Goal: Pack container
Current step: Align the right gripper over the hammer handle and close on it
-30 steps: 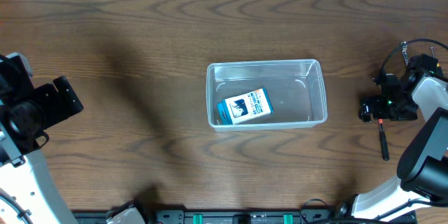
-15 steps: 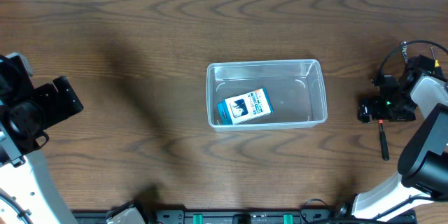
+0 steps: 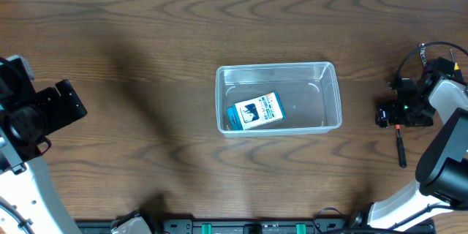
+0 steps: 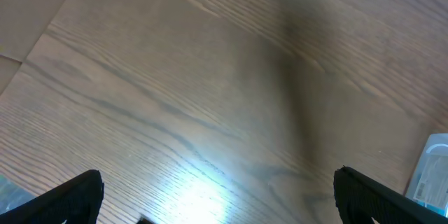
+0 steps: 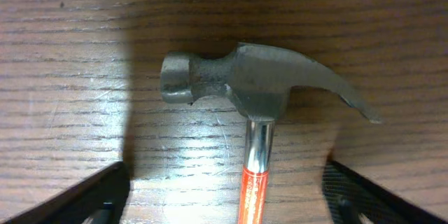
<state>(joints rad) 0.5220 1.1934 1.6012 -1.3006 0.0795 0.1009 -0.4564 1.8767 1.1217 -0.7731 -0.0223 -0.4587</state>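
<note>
So the container sits pretty much dead center on the table, open on top. One small blue-and-white box lies flat in its left half. That's the only thing packed as far as I can see; the right half is just bare plastic.

Out to the right, well apart from the container, a hammer lies on the wood: steel head, chrome neck, black grip with an orange band below the neck. The right gripper hangs right over it, with its fingers spread wide on either side of the handle and not touching it, so nothing is grabbed yet.

Way off at the left edge, the left gripper is over bare wood, its fingers spread too and holding nothing.

My read: one item is in and the hammer looks like it's next. It needs gripping, lifting and carrying across to the container. Other tools show at the right edge, but I can't tell if anything else is meant to go in.
</note>
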